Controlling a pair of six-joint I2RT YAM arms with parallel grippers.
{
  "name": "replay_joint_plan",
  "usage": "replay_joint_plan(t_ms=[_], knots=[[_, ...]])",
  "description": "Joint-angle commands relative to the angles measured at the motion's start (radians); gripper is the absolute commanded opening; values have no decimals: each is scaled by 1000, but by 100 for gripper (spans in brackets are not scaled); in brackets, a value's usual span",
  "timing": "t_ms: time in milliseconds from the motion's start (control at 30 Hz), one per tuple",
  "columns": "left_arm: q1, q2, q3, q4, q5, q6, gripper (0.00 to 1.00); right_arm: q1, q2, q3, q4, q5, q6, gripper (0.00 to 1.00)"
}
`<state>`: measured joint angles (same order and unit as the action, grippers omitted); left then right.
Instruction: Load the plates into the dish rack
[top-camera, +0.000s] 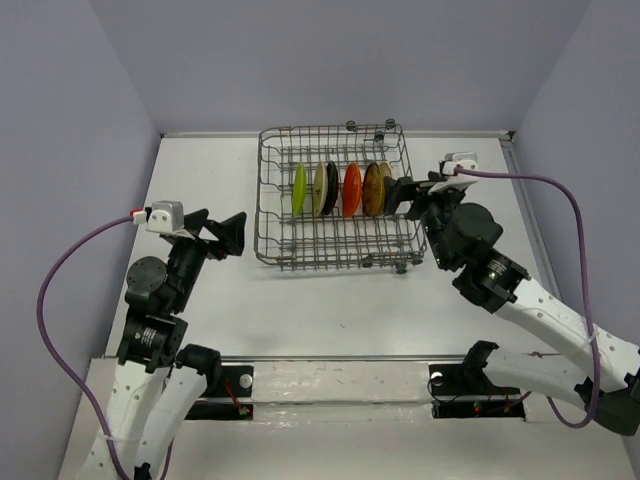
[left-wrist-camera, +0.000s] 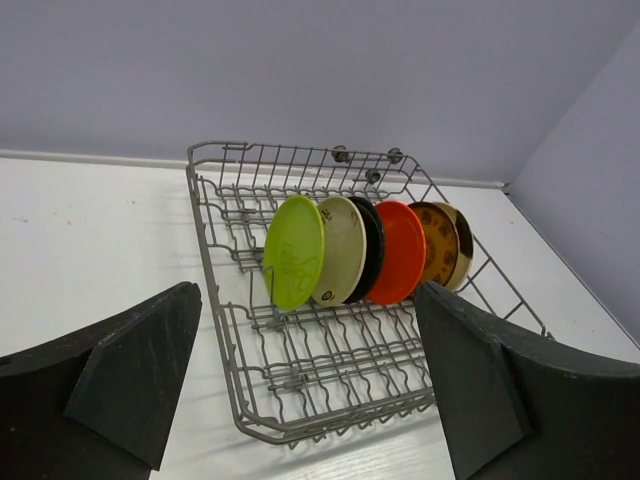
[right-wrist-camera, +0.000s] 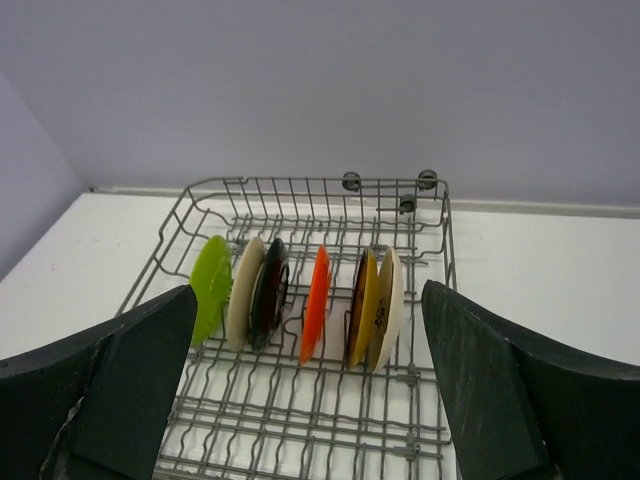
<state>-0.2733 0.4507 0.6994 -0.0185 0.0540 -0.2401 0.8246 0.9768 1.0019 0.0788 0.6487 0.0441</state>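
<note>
The grey wire dish rack (top-camera: 262, 190) sits at the table's centre back. Six plates stand on edge in a row in it: lime green (top-camera: 299, 188), cream (top-camera: 319, 189), black (top-camera: 331, 189), orange-red (top-camera: 352, 190), brown with yellow (top-camera: 373, 189) and cream (top-camera: 385, 172). My left gripper (top-camera: 225, 235) is open and empty, left of the rack's near corner, facing it (left-wrist-camera: 205, 240). My right gripper (top-camera: 418, 192) is open and empty at the rack's right wall; its view looks along the row, from the green plate (right-wrist-camera: 210, 285) to the cream one (right-wrist-camera: 390, 300).
White tabletop (top-camera: 320, 300) with grey walls at the back and sides. The rack's small wheels (top-camera: 351, 126) show at its far edge. Purple cables run from both wrists. The arm bases stand at the near edge.
</note>
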Motion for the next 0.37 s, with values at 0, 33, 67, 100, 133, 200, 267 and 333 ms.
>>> replay_joint_plan(t_ms=[0, 33, 67, 100, 133, 200, 267, 333], knots=[[8, 0, -14, 68, 3, 22, 99, -2, -70, -46, 220, 35, -33, 100], [11, 2, -14, 68, 4, 22, 99, -2, -76, -55, 228, 35, -62, 100], [11, 3, -14, 69, 10, 22, 99, -2, -78, -62, 233, 38, -62, 100], [14, 3, -14, 68, 10, 22, 99, -2, -78, -71, 236, 39, -64, 100], [17, 2, -14, 68, 13, 22, 99, -2, -78, -74, 237, 39, -64, 100], [23, -4, -15, 68, 15, 25, 99, -2, -70, -78, 242, 39, -66, 100], [29, -7, -18, 69, 15, 22, 99, -2, -60, -79, 245, 35, -64, 100], [29, -4, -21, 74, 20, 19, 99, -2, -55, -77, 246, 32, -62, 100]])
